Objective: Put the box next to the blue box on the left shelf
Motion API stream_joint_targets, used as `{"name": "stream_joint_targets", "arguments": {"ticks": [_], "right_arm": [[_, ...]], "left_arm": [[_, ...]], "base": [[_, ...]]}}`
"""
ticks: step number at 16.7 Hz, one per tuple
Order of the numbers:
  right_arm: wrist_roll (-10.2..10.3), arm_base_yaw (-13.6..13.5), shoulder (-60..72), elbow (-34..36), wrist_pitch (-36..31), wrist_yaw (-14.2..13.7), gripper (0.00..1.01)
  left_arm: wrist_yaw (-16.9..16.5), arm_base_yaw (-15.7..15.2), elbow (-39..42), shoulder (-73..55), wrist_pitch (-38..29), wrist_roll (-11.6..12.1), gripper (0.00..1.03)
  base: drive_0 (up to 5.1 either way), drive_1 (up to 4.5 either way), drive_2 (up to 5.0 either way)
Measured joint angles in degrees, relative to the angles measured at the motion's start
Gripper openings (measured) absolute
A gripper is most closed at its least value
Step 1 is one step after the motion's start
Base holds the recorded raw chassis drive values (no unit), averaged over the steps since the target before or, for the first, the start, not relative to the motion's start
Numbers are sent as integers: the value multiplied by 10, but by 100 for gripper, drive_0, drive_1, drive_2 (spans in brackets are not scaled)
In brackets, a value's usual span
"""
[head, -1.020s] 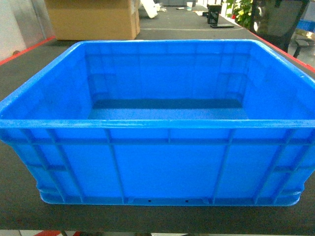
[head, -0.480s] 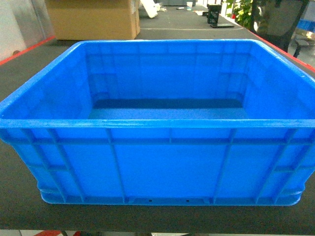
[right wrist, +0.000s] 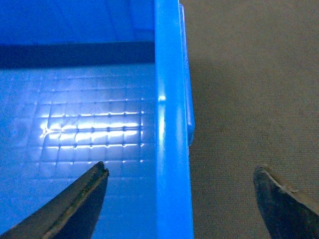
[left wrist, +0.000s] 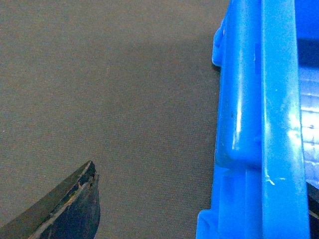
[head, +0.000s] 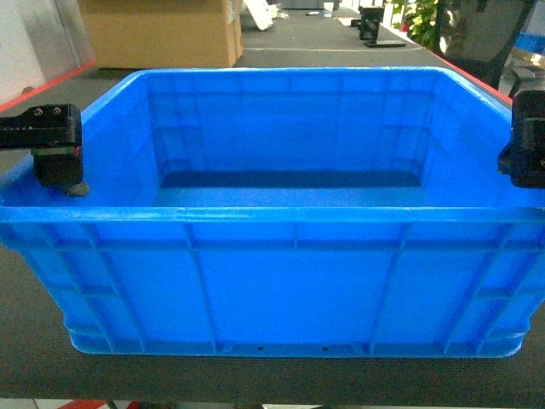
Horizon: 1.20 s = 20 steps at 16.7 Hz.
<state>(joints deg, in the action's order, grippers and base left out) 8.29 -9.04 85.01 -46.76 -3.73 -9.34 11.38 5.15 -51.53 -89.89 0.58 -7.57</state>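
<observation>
Blue box (head: 289, 281) empty; right claw (right wrist: 182, 199) straddles its rim.

We count one blue box (head: 289, 281), sitting on one dark table (head: 34, 366). Two grippers: the left gripper (head: 51, 153) at the box's left rim, the right gripper (head: 526, 145) at its right rim. Behind the box, one cardboard carton (head: 162, 32) and one potted plant (head: 417, 19). Also behind the box, one dark chair (head: 485, 38). Smaller items beyond the box too blurred to count.
</observation>
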Motion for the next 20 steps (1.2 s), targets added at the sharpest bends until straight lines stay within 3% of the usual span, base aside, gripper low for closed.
{"name": "stream_joint_targets", "arguments": {"ticks": [2, 7, 8, 10, 12, 15, 20], "right_arm": [[-4, 0, 20, -12, 5, -4, 74], [-9, -4, 38, -22, 7, -8, 23], [-1, -8, 39, -23, 6, -6, 13], [12, -7, 39, -24, 4, 2, 11], [13, -7, 29, -20, -1, 2, 11], [12, -11, -1, -7, -3, -2, 10], [10, -16, -111, 13, -9, -14, 10]], "left_arm": [[-3, 1, -12, -12, 2, 1, 93], [-18, 15, -37, -33, 20, -2, 43], [-22, 17, -39, -36, 20, -2, 30], [-21, 18, -40, -37, 22, -20, 16], [-11, 22, -39, -31, 22, -32, 13], [11, 32, -9, 7, 9, -30, 13], [59, 54, 28, 140, -28, -5, 13]], "base": [[0, 0, 0], [0, 0, 0], [0, 0, 0], [0, 0, 0], [0, 0, 0], [0, 0, 0], [0, 0, 0]]}}
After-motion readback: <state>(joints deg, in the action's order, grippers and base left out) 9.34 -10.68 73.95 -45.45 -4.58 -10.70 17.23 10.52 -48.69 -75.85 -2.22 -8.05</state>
